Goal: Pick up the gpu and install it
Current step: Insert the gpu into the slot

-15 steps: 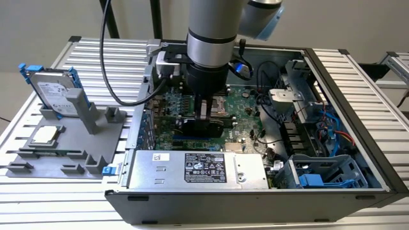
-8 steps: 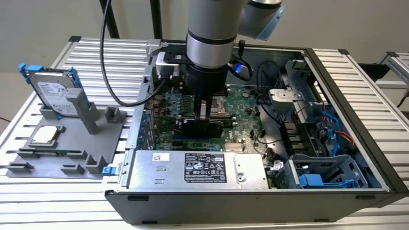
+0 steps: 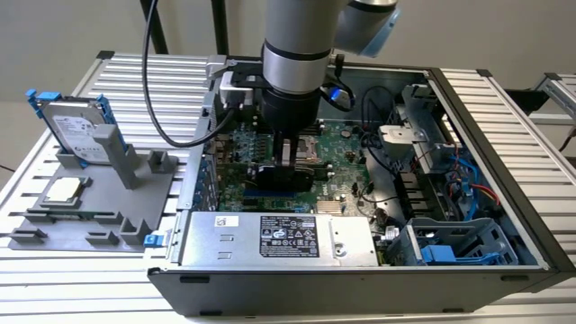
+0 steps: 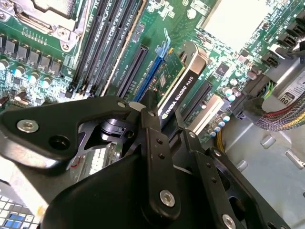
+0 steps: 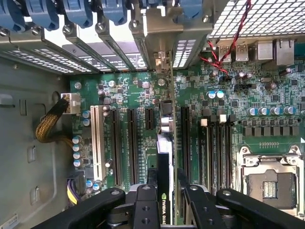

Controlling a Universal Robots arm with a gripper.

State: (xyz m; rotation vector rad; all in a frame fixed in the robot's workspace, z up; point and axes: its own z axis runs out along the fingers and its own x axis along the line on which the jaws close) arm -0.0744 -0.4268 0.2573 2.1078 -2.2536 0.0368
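The gpu [image 3: 280, 179] stands on edge inside the open computer case [image 3: 504, 148], low over the green motherboard [image 3: 347, 138]. My gripper [image 3: 288, 160] reaches straight down onto it from above. In both wrist views the black fingers [image 5: 145, 205] sit on either side of the card, shut on it. The second wrist view shows the gpu [image 4: 183, 88] with its black shroud edge and green board lined up along a long expansion slot [image 4: 136, 71]. In the first wrist view the gpu [image 5: 165, 157] runs from my gripper [image 5: 167, 193] toward the rear slot openings [image 5: 162, 57].
A silver power supply [image 3: 279, 236] fills the case's near side, and a drive cage [image 3: 459, 243] with cables stands at the exterior view's right. The CPU socket [image 5: 271, 186] lies beside the memory slots [image 5: 214, 143]. Outside the case, a grey fixture [image 3: 135, 175] holds a hard drive [image 3: 77, 128] and a CPU chip [image 3: 65, 191].
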